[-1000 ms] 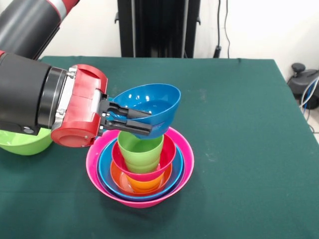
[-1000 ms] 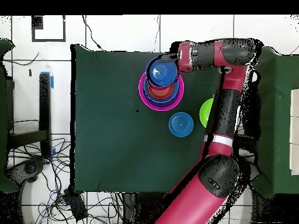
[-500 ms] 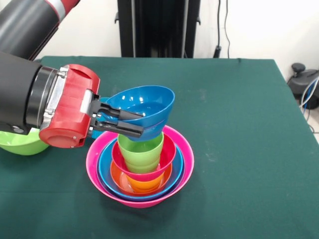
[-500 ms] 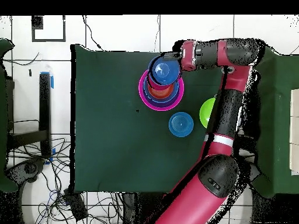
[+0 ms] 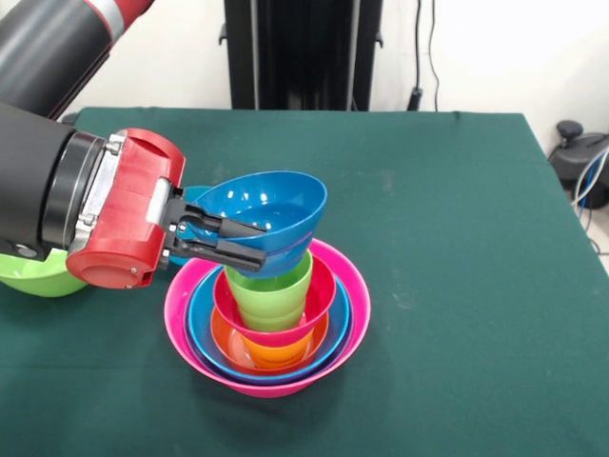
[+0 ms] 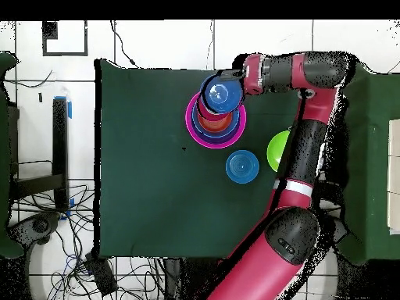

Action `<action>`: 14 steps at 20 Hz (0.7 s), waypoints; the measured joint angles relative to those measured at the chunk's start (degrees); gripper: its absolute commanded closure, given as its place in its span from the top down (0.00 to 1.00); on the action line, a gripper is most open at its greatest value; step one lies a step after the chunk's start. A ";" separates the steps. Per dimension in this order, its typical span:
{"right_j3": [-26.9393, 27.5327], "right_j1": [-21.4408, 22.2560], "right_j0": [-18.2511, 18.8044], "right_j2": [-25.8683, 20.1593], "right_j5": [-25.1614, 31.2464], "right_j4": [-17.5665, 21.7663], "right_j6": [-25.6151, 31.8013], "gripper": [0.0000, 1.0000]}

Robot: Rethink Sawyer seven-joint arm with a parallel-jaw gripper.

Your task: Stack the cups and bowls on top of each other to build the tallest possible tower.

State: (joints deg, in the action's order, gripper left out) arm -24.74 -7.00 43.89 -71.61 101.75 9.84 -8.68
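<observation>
My gripper (image 5: 257,244) reaches in from the left and is shut on the near rim of a dark blue bowl (image 5: 276,211). The bowl sits tilted, its base at the mouth of the lime green cup (image 5: 271,293). That cup stands upright in the tower, nested in a red-pink bowl (image 5: 324,290), an orange bowl (image 5: 276,350), a blue bowl (image 5: 200,319) and the big pink bowl (image 5: 357,295) outermost. In the overhead view the gripper (image 6: 236,78) holds the dark blue bowl (image 6: 219,95) over the pink bowl (image 6: 191,125).
A lime green bowl (image 5: 33,274) lies at the left table edge, partly behind my wrist, and shows in the overhead view (image 6: 275,150). A sky blue bowl (image 6: 242,166) sits apart from the tower. The dark green table (image 5: 457,238) spreads to the right.
The gripper and the dark blue bowl have shifted left and down a little. The bowl now sits lower on the green cup and tilts less.
</observation>
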 measured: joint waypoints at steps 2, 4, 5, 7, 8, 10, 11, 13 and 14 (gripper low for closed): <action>0.05 -0.06 0.00 -0.13 0.00 0.24 0.00 0.00; 0.11 -0.19 -0.01 -0.48 0.00 0.37 0.00 0.00; 0.11 -0.20 -0.01 -0.54 0.00 0.42 0.00 0.00; 0.11 -0.22 -0.04 -0.72 0.00 0.45 0.00 0.00; 0.11 -0.24 -0.05 -0.80 0.00 0.47 0.00 0.00; 0.11 -0.25 -0.07 -1.05 0.00 0.53 0.00 0.00; 0.12 -0.26 -0.08 -1.23 0.00 0.59 0.00 0.00; 0.14 -0.29 -0.10 -1.50 -0.01 0.64 0.00 0.00; 0.15 -0.31 -0.11 -1.62 -0.01 0.67 0.00 0.00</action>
State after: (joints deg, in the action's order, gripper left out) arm -24.59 -7.31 43.78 -73.23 101.74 10.51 -8.68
